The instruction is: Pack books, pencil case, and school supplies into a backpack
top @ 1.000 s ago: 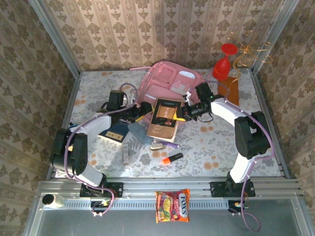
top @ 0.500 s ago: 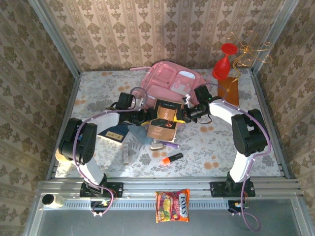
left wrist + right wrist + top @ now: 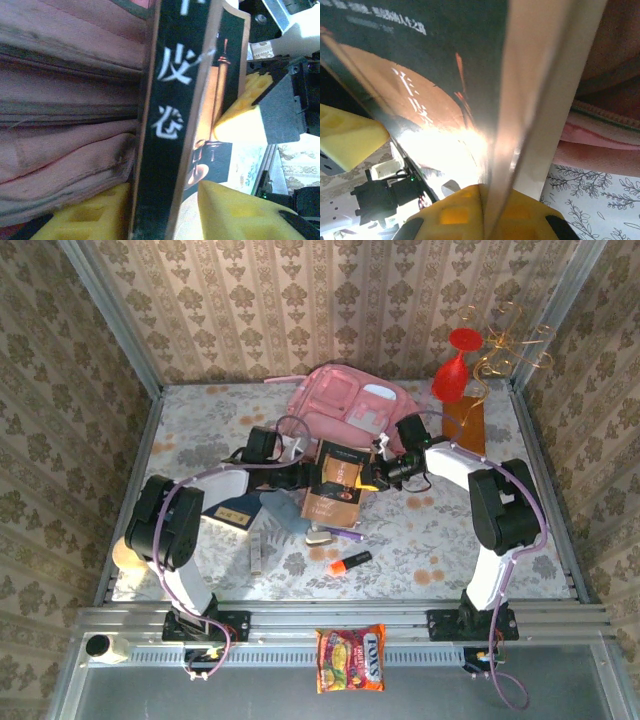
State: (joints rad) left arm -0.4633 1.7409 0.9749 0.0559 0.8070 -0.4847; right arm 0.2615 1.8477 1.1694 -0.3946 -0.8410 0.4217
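Left gripper (image 3: pixel 300 476) and right gripper (image 3: pixel 378 472) each clamp an opposite long edge of the brown-and-tan book with dark patches (image 3: pixel 335 485), with yellow pads (image 3: pixel 90 217) on both its faces. The book's far edge is at the front of the large pink fabric backpack (image 3: pixel 345 400), whose folds lie just beside the spine; what its pockets hold is hidden. By the book's near edge crowd the soft grey-blue pencil case (image 3: pixel 276 508), dark navy book (image 3: pixel 233 510), purple pen (image 3: pixel 342 534) and orange-and-black marker (image 3: pixel 350 562), while bare floral tabletop (image 3: pixel 430 530) stretches to the right.
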